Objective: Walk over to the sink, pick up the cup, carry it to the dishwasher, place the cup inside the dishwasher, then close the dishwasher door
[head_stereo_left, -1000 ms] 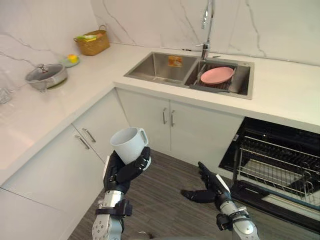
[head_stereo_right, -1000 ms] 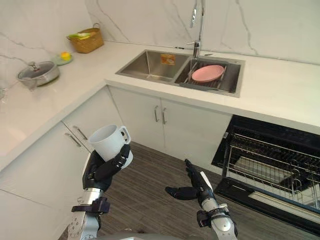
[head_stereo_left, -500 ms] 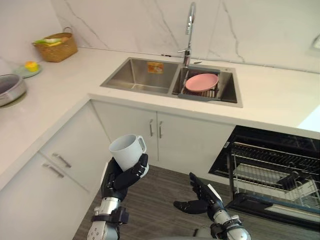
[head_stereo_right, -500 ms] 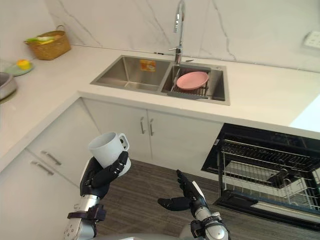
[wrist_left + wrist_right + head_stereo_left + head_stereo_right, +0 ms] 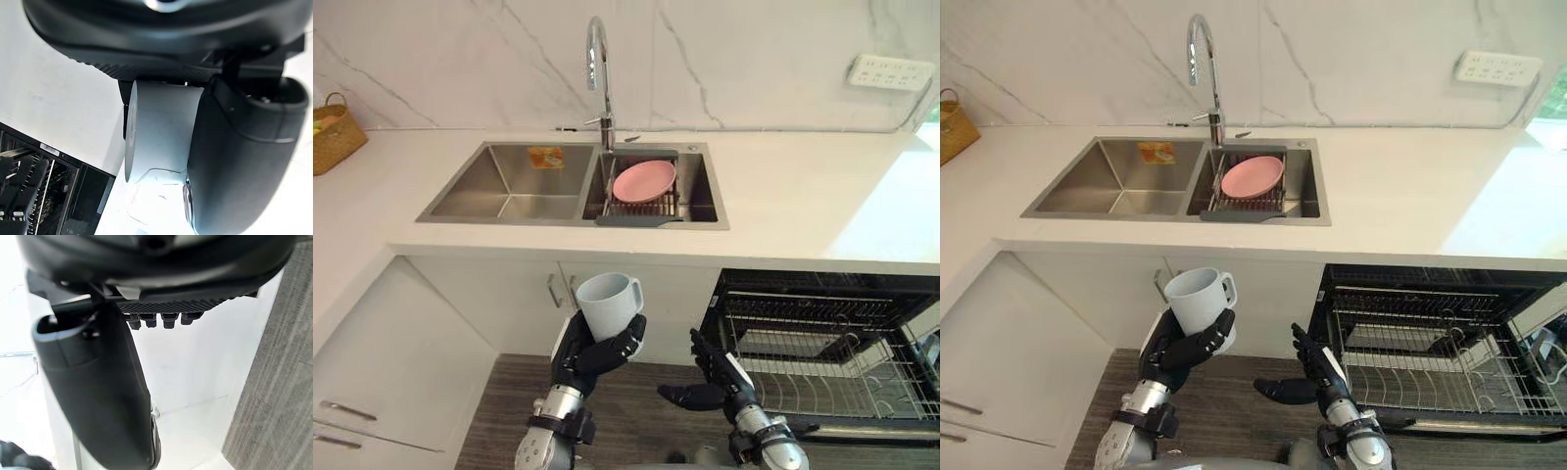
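Basket (image 5: pixel 328 137): woven, at the far left edge of the white tabletop (image 5: pixel 793 211).
Sink (image 5: pixel 504 191): steel, two basins set into the tabletop; the left basin holds nothing.
Faucet (image 5: pixel 598 59): tall curved neck, standing behind the divide between the basins.
Left robot hand (image 5: pixel 590 354): raised upright on a forearm that comes up from the bottom edge, fingers and thumb curled round the lower body of the cup.
Cup (image 5: pixel 607 304): pale, upright, mouth up and handle to the right; held in the air in front of the cabinet doors below the sink, above the wood floor (image 5: pixel 509 411).
Plate (image 5: pixel 643 180): pink, leaning on a wire rack in the right basin.
Right robot hand (image 5: pixel 722 376): low, just right of the cup hand; fingers straight and slanting up to the left, thumb spread out sideways, holding nothing.
Dishwasher (image 5: pixel 822 281): under the tabletop at the right, open, its wire rack (image 5: pixel 822 343) exposed.
Outlet (image 5: pixel 891 70): white strip on the marble wall, upper right.
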